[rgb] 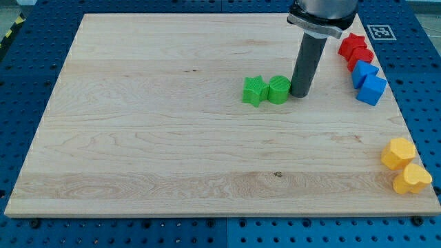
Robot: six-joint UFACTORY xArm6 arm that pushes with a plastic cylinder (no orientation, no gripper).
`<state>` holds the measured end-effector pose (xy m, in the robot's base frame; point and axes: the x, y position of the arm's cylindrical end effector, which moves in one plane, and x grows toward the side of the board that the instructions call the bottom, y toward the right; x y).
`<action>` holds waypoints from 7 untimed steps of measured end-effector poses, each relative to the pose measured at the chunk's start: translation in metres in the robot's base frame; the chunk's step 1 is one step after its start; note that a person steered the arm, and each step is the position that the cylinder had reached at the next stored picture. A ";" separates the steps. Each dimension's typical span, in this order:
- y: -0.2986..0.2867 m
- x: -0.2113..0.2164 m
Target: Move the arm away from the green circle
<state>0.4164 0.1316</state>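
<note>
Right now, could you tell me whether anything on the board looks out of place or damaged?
Nothing stands out. My tip rests right beside the green circle, on the view's right of it, with the green star on the circle's other side. No block looks damaged.

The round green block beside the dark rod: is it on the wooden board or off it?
On. The round green block sits on the wooden board, touching the green star-shaped block, with my tip at its right side.
</note>
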 end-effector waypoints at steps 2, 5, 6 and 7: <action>0.006 0.010; 0.058 0.024; 0.061 0.036; 0.068 0.041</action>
<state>0.4574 0.1995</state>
